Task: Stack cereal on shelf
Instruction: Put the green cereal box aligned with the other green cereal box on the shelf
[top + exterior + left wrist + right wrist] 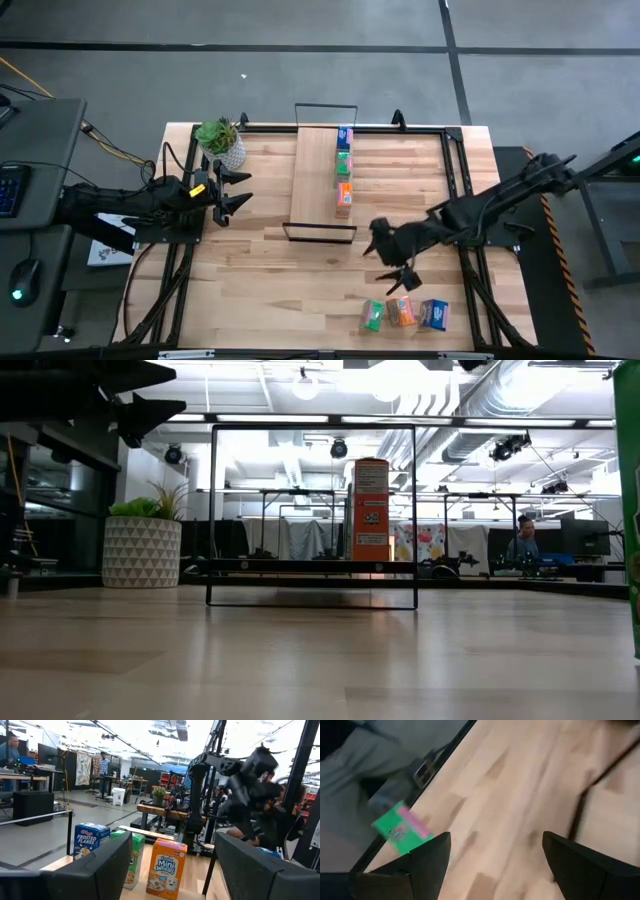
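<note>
Three cereal boxes stand in a row on the shelf plank [320, 175]: blue [345, 135], green [343, 163] and orange [344, 197]; the left wrist view shows them upright, blue [90, 840], green [131, 857] and orange [166, 868]. Three more boxes, green [373, 316], orange [401, 311] and blue [434, 314], rest near the table's near edge. My right gripper [405, 279] is open and empty above the table, just beyond them; the green box shows in its wrist view [402, 829]. My left gripper [232, 190] is open and empty left of the shelf.
A potted plant [222, 140] in a white patterned pot stands at the table's far left, close to my left gripper. The shelf's black wire frame [320, 232] rises at its near and far ends. Bare wood lies between the shelf and the near boxes.
</note>
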